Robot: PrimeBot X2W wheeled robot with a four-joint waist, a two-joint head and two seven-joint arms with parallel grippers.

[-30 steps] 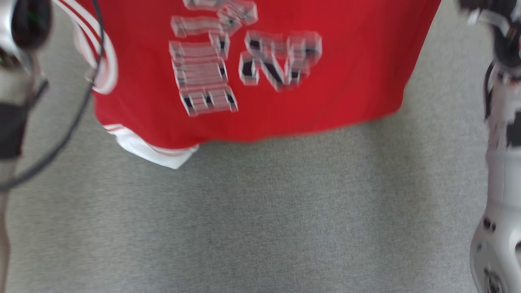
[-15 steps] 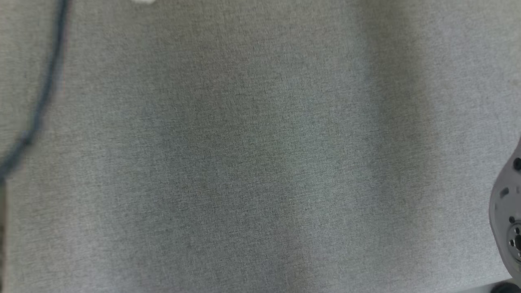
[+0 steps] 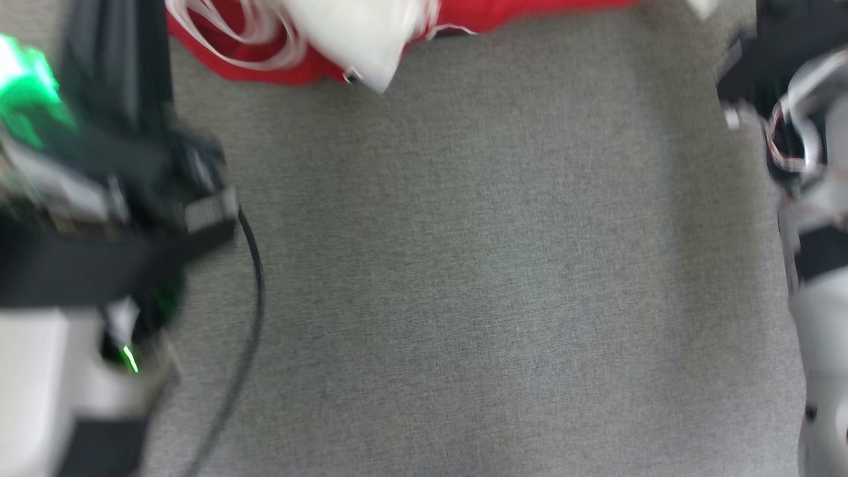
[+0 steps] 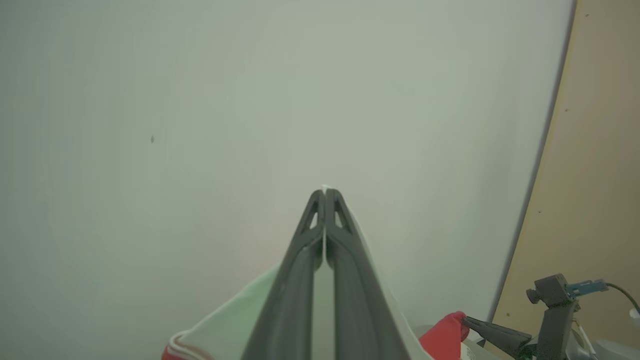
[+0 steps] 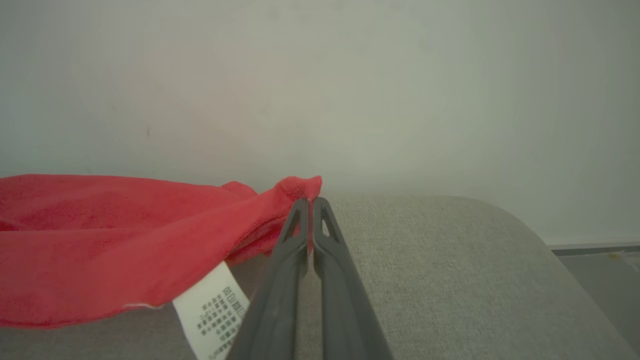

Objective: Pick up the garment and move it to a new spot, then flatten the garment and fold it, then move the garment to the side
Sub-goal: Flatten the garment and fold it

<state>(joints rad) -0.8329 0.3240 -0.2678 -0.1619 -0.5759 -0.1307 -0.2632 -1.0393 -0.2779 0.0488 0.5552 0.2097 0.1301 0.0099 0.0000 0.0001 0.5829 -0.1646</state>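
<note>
— What is seen mid-frame in the head view?
— A grey fabric surface (image 3: 464,278) is spread there.
— And in the left wrist view?
— A pale wall (image 4: 225,100) is bordered by a tan panel (image 4: 600,150) at right.

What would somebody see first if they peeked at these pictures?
The bright red garment jumps out against the grey surface, spread across the left of the right wrist view. The right gripper is shut on its corner, with a white care label hanging just beside it. In the head view, a green light glows at the upper left.
</note>
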